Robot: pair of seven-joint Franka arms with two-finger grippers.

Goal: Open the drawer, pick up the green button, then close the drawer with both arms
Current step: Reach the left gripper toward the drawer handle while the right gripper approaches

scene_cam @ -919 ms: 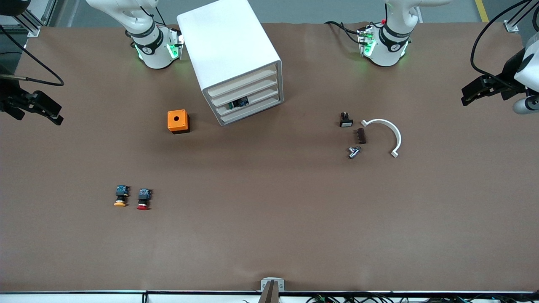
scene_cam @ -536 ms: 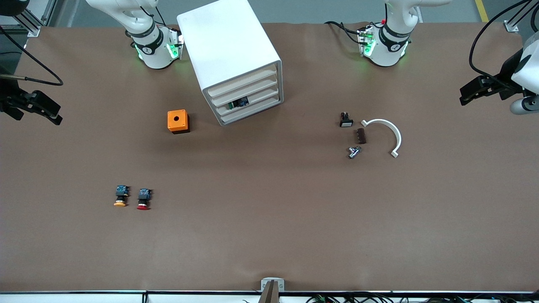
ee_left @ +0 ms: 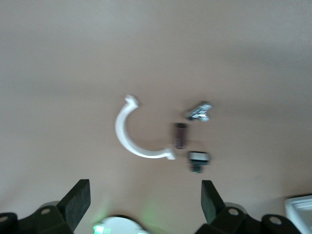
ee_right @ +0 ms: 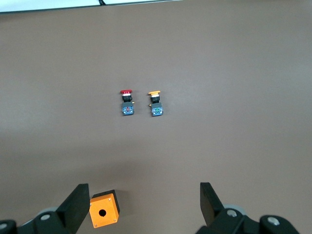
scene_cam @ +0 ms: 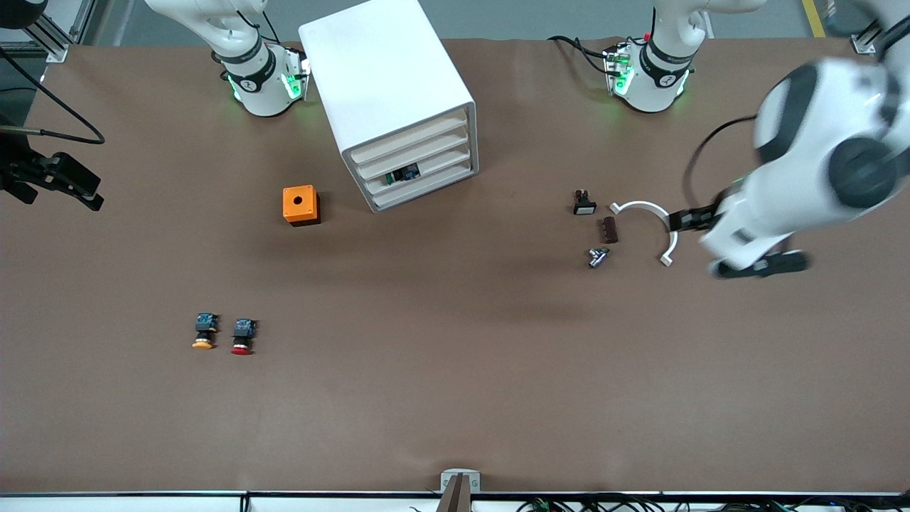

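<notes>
Drawer: shut in my cabinet, third slot down, near the table's top edge
Button: I see only a dark and blue bit through the slot; its green cap is hidden
Left gripper: fingers apart, empty, over the small parts by my left arm's end
Right gripper: fingers apart, empty, waiting at the right arm's edge of the table
Risk: my left arm is well above the white arc; I judge a sweep toward the cabinet could scatter those parts
Risk: a skewed pull could drag the cabinet
Views: only the front view shows the drawers; the right wrist view shows the orange box and the red and yellow buttons
</notes>
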